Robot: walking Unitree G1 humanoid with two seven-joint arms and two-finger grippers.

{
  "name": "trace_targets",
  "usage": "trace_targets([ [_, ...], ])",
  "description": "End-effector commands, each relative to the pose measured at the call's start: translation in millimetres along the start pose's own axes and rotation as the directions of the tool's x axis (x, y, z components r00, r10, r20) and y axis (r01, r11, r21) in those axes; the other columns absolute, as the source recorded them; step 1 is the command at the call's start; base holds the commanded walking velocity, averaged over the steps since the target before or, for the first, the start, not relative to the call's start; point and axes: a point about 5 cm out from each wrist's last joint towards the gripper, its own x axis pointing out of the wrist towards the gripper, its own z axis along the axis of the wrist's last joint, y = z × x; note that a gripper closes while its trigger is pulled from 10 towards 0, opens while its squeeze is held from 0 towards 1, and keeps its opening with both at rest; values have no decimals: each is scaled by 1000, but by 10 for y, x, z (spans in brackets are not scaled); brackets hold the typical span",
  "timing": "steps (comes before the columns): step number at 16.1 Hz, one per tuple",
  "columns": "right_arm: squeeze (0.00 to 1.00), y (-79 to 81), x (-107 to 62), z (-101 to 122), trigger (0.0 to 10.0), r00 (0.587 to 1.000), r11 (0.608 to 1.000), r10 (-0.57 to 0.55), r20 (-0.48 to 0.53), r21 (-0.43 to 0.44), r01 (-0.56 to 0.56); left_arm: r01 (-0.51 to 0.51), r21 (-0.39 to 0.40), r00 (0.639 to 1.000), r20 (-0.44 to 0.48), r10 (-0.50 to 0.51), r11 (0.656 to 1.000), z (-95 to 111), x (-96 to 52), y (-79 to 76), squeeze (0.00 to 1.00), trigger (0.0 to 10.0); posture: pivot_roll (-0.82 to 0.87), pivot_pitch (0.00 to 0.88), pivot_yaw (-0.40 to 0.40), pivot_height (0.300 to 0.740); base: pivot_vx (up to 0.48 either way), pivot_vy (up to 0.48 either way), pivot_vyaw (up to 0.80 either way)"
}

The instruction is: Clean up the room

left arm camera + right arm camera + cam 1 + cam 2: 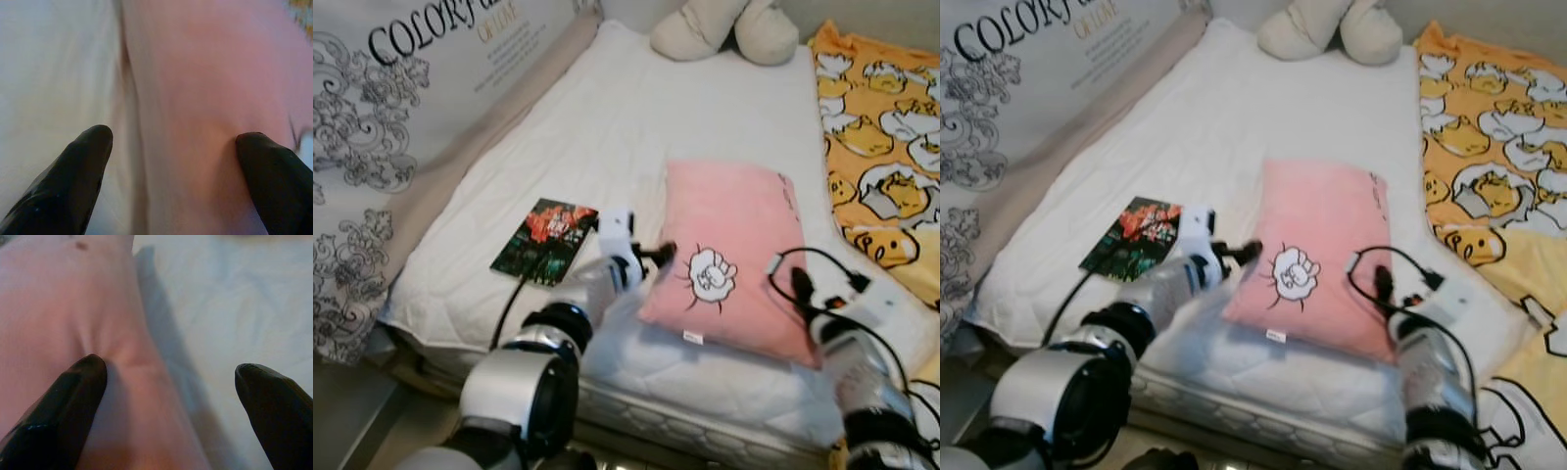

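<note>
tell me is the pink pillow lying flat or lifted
Flat on the mattress: the pink pillow rests there, with each open hand, left and right, straddling an edge.

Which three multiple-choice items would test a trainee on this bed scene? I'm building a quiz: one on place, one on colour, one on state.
1. Where does the book lie?
A. on the pillow
B. on the white mattress, on the pillow's left
C. on the floor

2. What colour is the pillow?
A. pink
B. blue
C. green

3. How are the left hand and right hand set?
A. both shut
B. both open, each astride a pillow edge
C. one shut

Answers: 1 B, it rests on the sheet; 2 A, pink with a white motif; 3 B, the wrist views show spread fingers.
</note>
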Motion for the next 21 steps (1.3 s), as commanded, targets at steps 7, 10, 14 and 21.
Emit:
trace_targets([
  [7, 0, 213, 56, -364, 10000, 993, 998, 65, -102, 5, -65, 254, -101, 960, -93, -263, 962, -391, 79, -557, 0, 10000, -86, 107, 33, 740, 0, 0, 0],
  [10, 0, 202, 47, -386, 10000, 993, 998, 62, -99, 1, -62, 134, 206, 990, 6, -138, 970, -139, 60, -341, 0, 10000, -88, 97, 40, 740, 0, 0, 0],
  [14, 0, 166, 30, -381, 10000, 996, 999, 47, -77, -8, -48, -13, 295, 952, 297, -79, 955, 355, -157, 24, 0, 10000, -81, 73, 39, 740, 0, 0, 0],
  [21, 0, 84, 24, -312, 10000, 997, 999, 36, -68, -29, -38, 75, 66, 983, 162, -84, 995, 183, -303, 32, 1000, 10000, -51, 73, 0, 740, 0, 0, 0],
])
